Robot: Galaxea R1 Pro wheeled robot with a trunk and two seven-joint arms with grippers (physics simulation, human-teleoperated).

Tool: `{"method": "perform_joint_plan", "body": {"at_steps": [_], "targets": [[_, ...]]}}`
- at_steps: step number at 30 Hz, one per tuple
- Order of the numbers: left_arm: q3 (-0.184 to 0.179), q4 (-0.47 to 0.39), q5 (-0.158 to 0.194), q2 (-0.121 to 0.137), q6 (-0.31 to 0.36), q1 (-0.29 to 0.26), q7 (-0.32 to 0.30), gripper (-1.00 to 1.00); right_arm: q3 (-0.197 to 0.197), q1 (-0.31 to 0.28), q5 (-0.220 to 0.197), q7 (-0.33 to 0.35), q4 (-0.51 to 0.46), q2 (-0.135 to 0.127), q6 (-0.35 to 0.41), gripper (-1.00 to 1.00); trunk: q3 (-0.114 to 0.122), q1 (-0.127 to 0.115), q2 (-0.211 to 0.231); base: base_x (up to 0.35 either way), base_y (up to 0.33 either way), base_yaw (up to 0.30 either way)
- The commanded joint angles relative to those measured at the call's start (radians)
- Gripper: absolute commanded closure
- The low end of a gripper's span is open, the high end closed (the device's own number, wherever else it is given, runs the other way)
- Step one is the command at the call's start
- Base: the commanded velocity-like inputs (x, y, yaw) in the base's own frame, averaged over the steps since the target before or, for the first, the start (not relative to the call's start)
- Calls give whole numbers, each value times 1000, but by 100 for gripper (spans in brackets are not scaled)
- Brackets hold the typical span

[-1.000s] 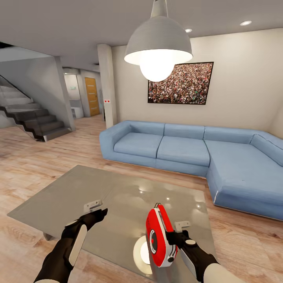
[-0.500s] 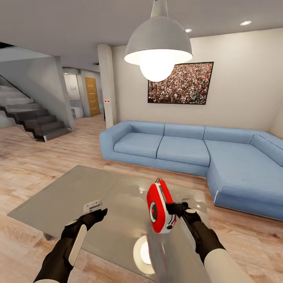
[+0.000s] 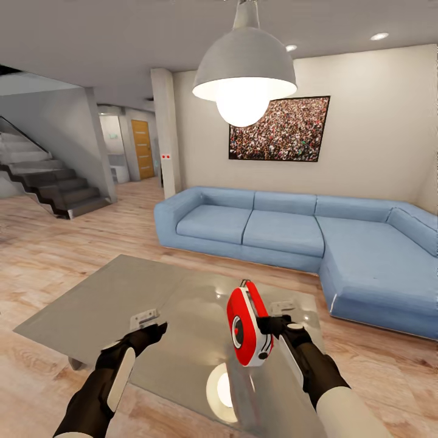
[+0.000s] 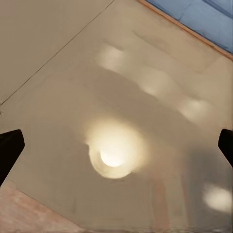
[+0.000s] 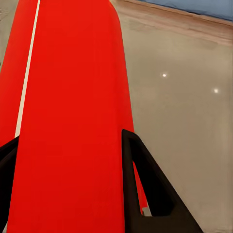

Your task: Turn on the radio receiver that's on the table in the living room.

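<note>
- The radio receiver (image 3: 247, 327) sits low and right of centre in the head view, held up off the table (image 3: 152, 292) with its round dial facing left, toward the other arm.
- The right gripper (image 3: 266, 324) has its jaws closed on the radio's body; in the right wrist view the red casing (image 5: 68, 121) lies between the two dark fingers (image 5: 145, 189).
- The left gripper (image 3: 146, 324) hangs over the glossy top at lower left, well apart from the radio. Its fingertips (image 4: 9, 148) show at opposite edges of the left wrist view, so the jaws stand wide with nothing between them.
- From where I stand, the step in hand looks like presenting the dial for a press.
- To do it well, I'd keep the right grip firm and steady, bring the left fingertip squarely onto the front, and push gently so the radio doesn't twist out.
- The blue sofa (image 3: 292, 231) lies beyond the table.
</note>
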Motion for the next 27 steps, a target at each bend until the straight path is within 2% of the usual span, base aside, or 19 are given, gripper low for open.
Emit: {"method": "perform_joint_plan", "body": {"at_steps": [1,17,21,27], "targets": [[0,0,0,0,0,0,0,-100,0,0,-1,0,0,0,0,100,0,0,0,-294,0,0],[1,0,0,0,0,0,-1,-100,0,0,-4,0,4,0,0,100,0,0,0,-330,0,0],[1,0,0,2,0,1,-2,-100,0,0,-3,-1,7,0,0,100,0,0,0,-65,0,0],[0,0,0,1,-37,1,-2,-100,5,0,1,-2,6,0,2,100,0,0,0,-4,0,0]]}}
